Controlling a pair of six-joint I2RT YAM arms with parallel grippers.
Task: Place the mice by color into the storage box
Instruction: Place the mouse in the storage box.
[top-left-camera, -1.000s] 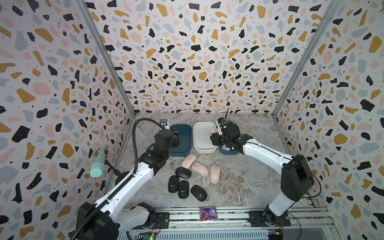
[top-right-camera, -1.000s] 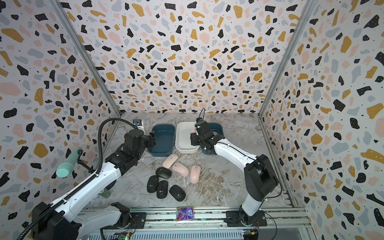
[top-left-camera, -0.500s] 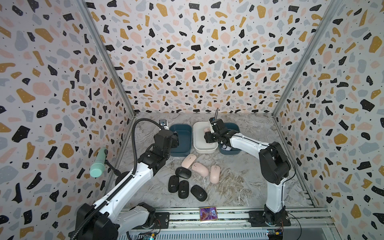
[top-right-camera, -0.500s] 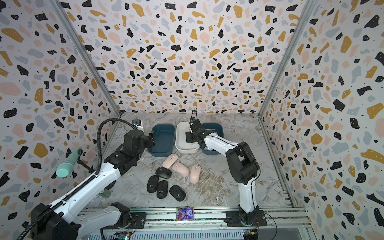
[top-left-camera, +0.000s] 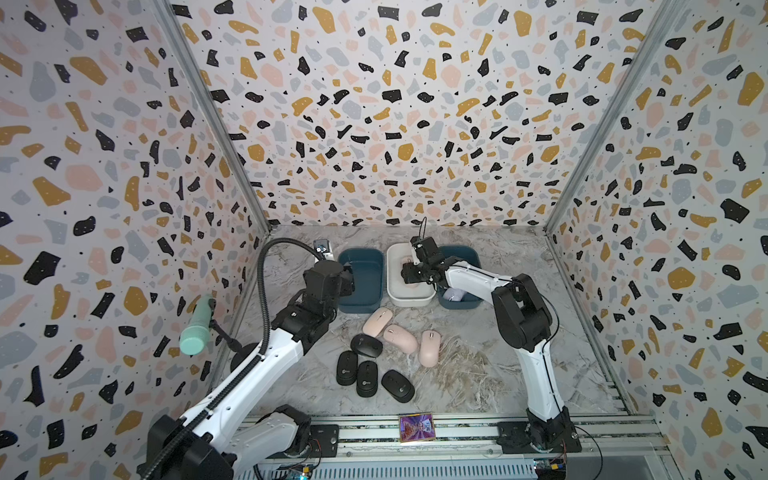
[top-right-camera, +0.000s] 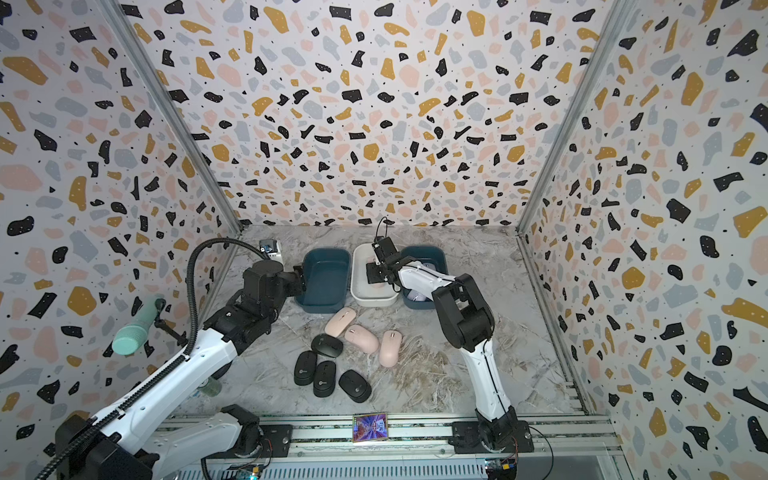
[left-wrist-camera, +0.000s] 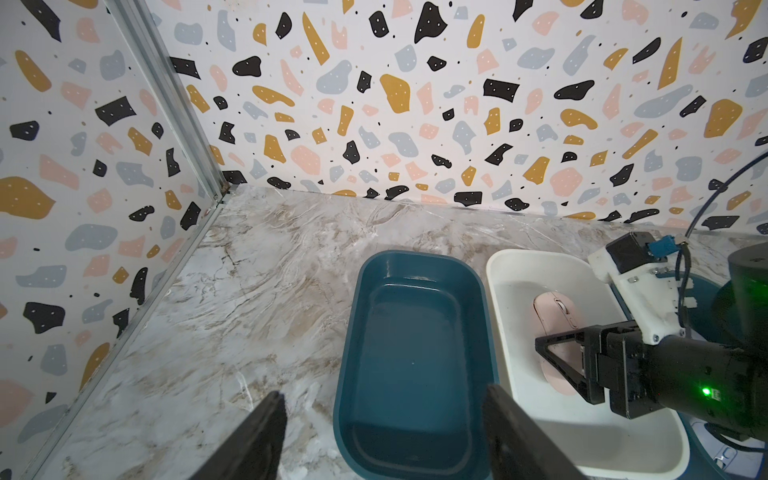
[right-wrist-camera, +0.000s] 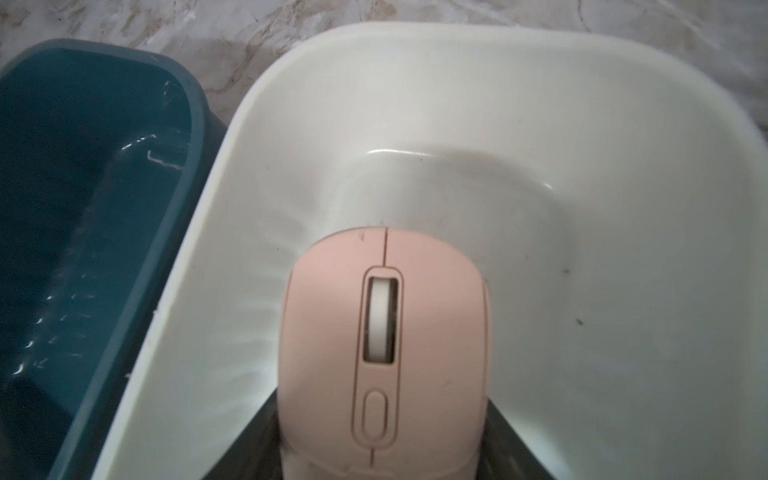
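The white box (top-left-camera: 409, 297) has a pale pink mouse (right-wrist-camera: 382, 353) at it, with a white wheel. On both sides of this box are dark teal boxes (top-left-camera: 360, 305); one contains a pale lilac mouse (top-left-camera: 455, 295). In front of the white box are pale pink mice (top-left-camera: 400, 338) and black mice (top-left-camera: 366, 345). The table (top-left-camera: 478, 374) is grey-white marble with brown veins. The walls (top-left-camera: 415, 124) are white terrazzo with black, ochre, pink and grey-blue flecks.
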